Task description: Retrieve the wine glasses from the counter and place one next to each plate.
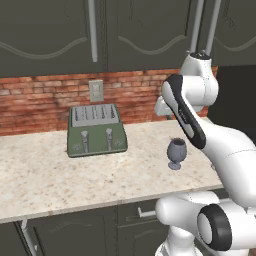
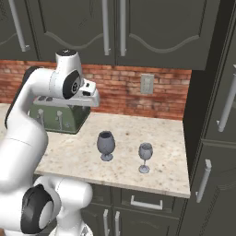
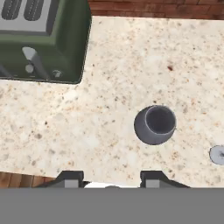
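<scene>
grey-blue squat glass (image 3: pixel 155 124) | upright on counter (image 3: pixel 109 87) | below, apart from gripper (image 3: pixel 111 179) | fingers parted, empty

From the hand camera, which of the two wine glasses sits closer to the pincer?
The squat, dark glass, its open bowl seen from above just beyond the pincer; the slimmer, clearer glass stands farther off at the edge.

Kitchen: toaster (image 1: pixel 96 131), brick backsplash (image 1: pixel 45 102), cabinets (image 2: pixel 138 30).
</scene>
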Controlling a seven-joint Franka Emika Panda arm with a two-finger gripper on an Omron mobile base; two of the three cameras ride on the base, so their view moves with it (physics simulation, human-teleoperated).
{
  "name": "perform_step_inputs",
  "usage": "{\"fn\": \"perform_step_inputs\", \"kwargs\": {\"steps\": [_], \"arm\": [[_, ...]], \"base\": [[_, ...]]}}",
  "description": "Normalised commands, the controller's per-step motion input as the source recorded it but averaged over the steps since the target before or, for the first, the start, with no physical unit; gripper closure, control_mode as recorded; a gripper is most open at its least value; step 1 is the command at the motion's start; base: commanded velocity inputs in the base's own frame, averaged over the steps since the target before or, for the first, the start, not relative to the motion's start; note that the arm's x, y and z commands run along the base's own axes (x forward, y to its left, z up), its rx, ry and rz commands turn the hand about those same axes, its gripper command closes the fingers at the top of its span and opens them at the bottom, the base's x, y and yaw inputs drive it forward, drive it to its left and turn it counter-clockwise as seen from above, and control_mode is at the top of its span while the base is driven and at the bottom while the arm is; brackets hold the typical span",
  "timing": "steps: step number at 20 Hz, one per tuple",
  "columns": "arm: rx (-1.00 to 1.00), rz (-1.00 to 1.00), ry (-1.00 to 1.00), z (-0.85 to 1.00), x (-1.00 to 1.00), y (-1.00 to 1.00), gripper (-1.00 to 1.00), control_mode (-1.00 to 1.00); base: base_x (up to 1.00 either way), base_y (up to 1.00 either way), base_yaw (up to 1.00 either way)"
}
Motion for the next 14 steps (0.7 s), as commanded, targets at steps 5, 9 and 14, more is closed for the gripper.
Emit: {"fn": "perform_step_inputs", "kwargs": {"steps": [5,9,14], "arm": [[0.0,0.0,-0.18,0.0,-0.52,0.0,-1.0,-1.0],[0.0,-0.29,-0.21,0.01,-0.8,0.01,-1.0,-1.0],[0.04,-0.54,-0.12,0.12,-0.62,-0.03,-1.0,-1.0]], "base": [[0.0,0.0,0.0],[0.0,0.0,0.0],[0.0,0.0,0.0]]}}
